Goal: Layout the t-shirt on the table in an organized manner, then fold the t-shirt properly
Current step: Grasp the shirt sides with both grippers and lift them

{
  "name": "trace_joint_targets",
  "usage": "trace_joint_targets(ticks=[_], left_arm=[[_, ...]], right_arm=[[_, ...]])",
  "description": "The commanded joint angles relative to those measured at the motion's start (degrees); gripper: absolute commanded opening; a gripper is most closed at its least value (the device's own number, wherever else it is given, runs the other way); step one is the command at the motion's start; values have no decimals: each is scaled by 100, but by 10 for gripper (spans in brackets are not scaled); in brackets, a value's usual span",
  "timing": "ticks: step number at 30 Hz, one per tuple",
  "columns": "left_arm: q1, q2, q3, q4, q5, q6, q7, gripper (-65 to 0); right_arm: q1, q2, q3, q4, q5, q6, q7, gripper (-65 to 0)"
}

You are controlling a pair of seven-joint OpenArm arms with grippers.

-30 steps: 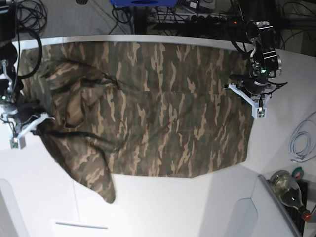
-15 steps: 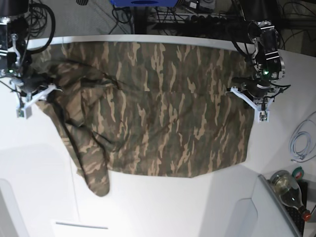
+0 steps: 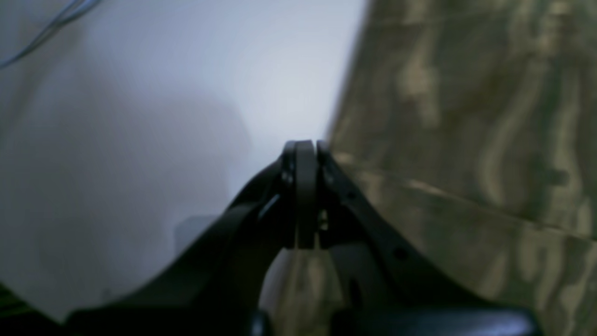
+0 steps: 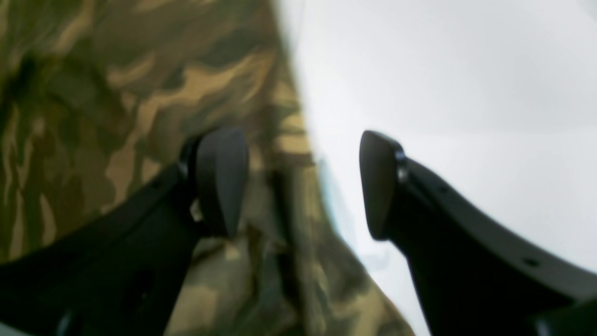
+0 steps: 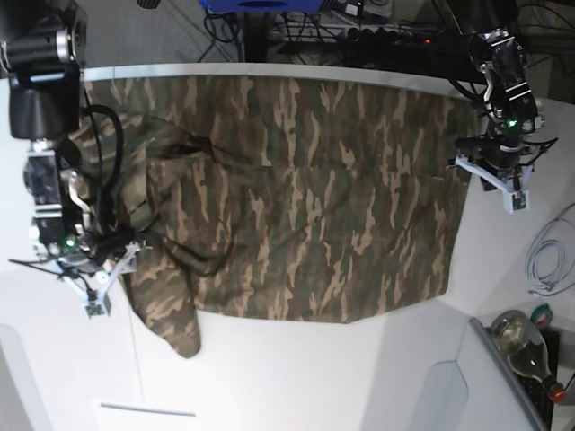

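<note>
The right gripper's fingers [image 4: 219,182] stand wide apart with nothing between them, one over the camouflage t-shirt [image 5: 296,206] and one over the bare white counter [image 5: 296,377], straddling the cloth's edge. The left gripper [image 3: 303,196] is pinched fully together at the opposite hem; whether any cloth is caught cannot be told. The shirt lies mostly spread, bunched at the sleeve end. It looks light, limp and prone to drag; corners and hems seem the best holds.
</note>
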Motion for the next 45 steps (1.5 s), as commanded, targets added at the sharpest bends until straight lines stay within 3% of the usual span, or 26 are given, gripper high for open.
trace_joint_targets(ticks=[1,5,11,12,15,16,18,22,31,38,42,44,45], left_arm=[[-50,-64,-51,114,-25,-4,-139,-650],[38,-108,-113,114,-34,-4,-156,-650],[82,-179,-113,105,-43,-4,-165,-650],[74,-179,-113,105,-25,-4,-165,-650],[56,-179,-113,105,-25,-4,-148,-650],[47,-179,-113,105,-25,-4,-148,-650],[38,-179,-104,87,-16,-4,-148,-650],[38,-179,-95,105,-16,-4,-148,-650],[-234,-188,-95,-53,-8,-4,-139,-650],[-1315,-847,502,-1099,-16,-4,-139,-650],[-2133,-1093,863,-2225,-78,-4,-174,-224],[-2546,-1137,1021,-2849,-78,-13,-192,-107],[-2757,-1137,1162,-3201,-78,-13,-200,-97]], right_arm=[[289,141,29,-58,-93,-49,155,-285],[412,124,21,-348,-93,-49,172,-285],[719,150,21,-1359,-102,-58,691,-302],[755,159,21,-1491,-102,-58,700,-348],[746,150,47,-1508,-102,-49,708,-632],[737,150,47,-1491,-102,-49,708,-650],[649,150,47,-1306,-102,-49,691,-627],[377,141,47,-638,-102,-49,673,-650],[280,133,56,-480,-102,-49,357,-650],[-283,133,38,540,-102,-49,260,-650],[-388,124,29,707,-93,-49,58,-650],[-467,124,29,856,-93,-49,58,-650],[-485,124,29,936,-93,-49,49,-650]])
